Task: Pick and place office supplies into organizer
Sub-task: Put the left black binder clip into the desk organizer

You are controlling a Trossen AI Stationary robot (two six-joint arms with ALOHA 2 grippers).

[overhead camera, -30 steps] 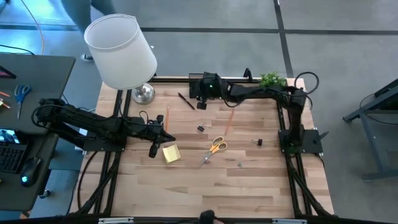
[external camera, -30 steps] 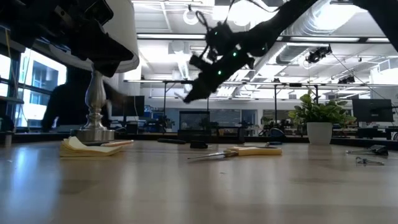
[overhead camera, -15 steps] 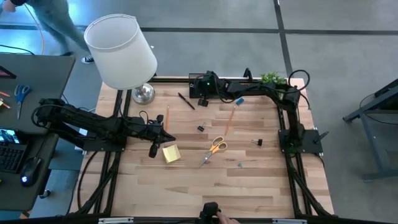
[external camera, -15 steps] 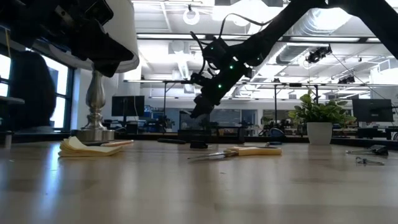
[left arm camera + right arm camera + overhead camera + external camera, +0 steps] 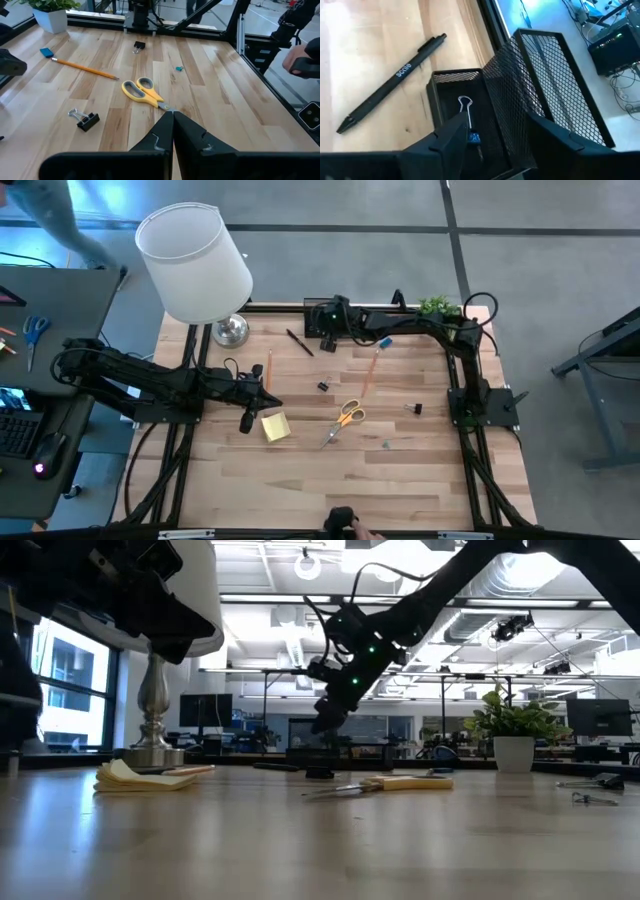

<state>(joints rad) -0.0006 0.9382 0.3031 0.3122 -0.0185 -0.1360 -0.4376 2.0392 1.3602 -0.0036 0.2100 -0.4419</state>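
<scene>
Read "scale" in white on black pen [image 5: 392,82]; right hand [image 5: 492,137] gaped wide over organizer [image 5: 535,85]; left hand [image 5: 173,131] pinched shut, empty.

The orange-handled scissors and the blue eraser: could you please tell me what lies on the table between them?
In the high view, a thin orange pencil lies between the orange-handled scissors and the blue eraser; the left wrist view confirms it.
</scene>
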